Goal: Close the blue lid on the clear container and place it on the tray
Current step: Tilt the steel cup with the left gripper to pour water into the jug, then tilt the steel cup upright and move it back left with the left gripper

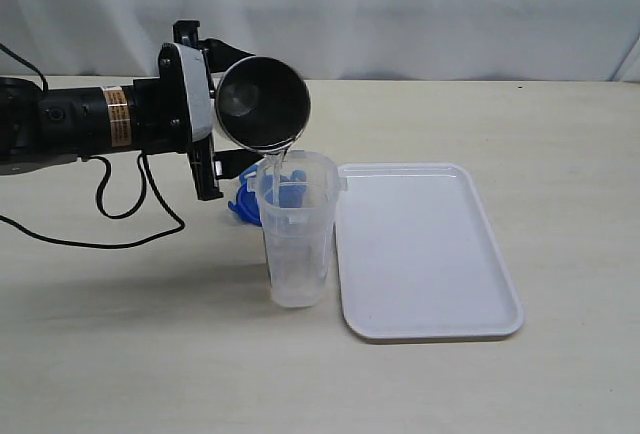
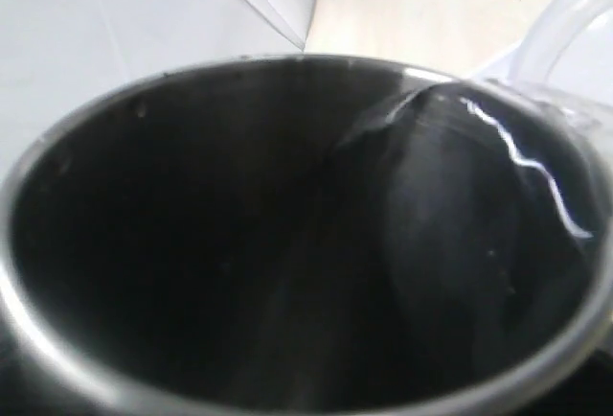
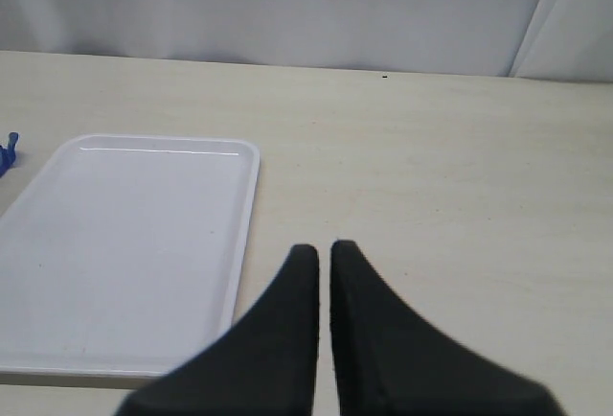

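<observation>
With the left pincer [image 1: 228, 106] clamped around a steel cup [image 1: 262, 102], tipping water [image 1: 280, 160] into the clear container [image 1: 296, 254], upright and uncovered on the surface [image 1: 120, 354] to take the pour. Not yet fitted: the blue lid [image 1: 240, 206] at its ten o'clock, the tray [image 1: 430, 254] just beside at three o'clock. Parked off the tray, with the right pincer [image 3: 324, 261] narrowed to a slit, empty.

My left gripper [image 1: 228, 109] holds the cup [image 1: 268, 99] tipped over the container [image 1: 296, 254], blocking its mouth from above. The lid [image 1: 238, 206] is hemmed in below that gripper, behind the container. Ahead of my right gripper [image 3: 324, 255] the table [image 3: 460, 186] is open, with the tray [image 3: 134, 243] bare alongside.
</observation>
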{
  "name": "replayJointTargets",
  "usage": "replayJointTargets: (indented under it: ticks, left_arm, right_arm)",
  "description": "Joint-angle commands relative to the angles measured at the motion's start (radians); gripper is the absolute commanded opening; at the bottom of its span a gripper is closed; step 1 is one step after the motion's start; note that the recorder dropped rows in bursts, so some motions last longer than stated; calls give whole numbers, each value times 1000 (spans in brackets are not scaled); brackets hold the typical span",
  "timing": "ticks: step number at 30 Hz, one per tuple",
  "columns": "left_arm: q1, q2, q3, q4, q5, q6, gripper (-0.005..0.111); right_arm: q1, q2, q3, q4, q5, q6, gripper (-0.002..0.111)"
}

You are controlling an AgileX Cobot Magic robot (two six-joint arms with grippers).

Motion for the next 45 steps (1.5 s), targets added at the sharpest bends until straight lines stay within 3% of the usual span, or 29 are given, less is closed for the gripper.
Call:
replayJointTargets:
  ticks: [1,45]
  left_arm:
    - [-1,-19,-18,-53,-59,16,0]
    - [-1,-19,-18,-36,-56,81,0]
  right_arm:
    - [-8,-5,3,2,-4,3,5]
    - [-8,-5,3,2,-4,3,5]
